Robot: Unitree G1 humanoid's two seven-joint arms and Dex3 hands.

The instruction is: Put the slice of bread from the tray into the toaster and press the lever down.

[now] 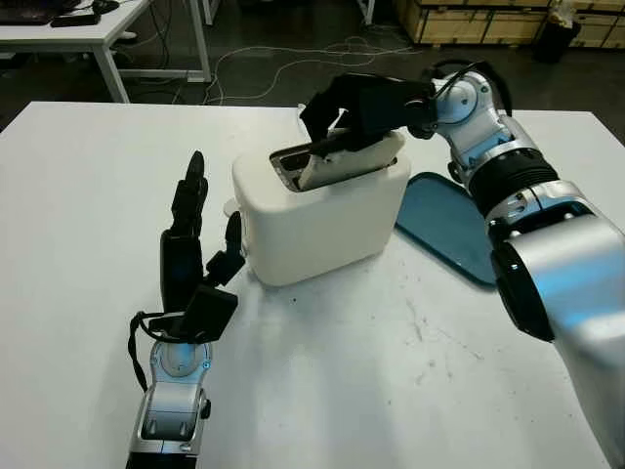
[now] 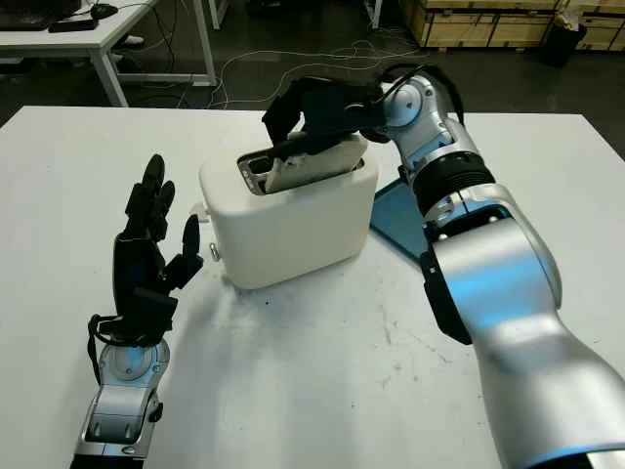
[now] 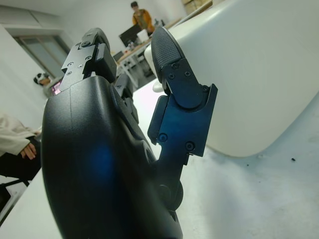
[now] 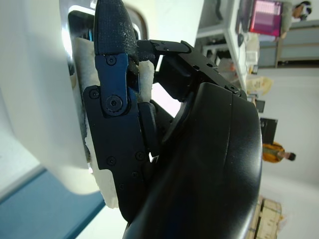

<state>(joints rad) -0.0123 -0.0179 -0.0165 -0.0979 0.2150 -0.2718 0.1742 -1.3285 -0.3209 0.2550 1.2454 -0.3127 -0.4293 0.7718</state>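
A white toaster stands in the middle of the white table. A slice of bread sticks up tilted out of its top slot, partly inside. My right hand is above the toaster, shut on the bread's upper edge; in the right wrist view its fingers pinch the pale slice at the slot. The blue tray lies bare to the right of the toaster. My left hand is open, upright beside the toaster's left end, not touching it. I cannot make out the lever.
Desks, cables on the floor and wooden crates lie beyond the table's far edge. People sit in the background of the left wrist view. Bare table lies in front of the toaster.
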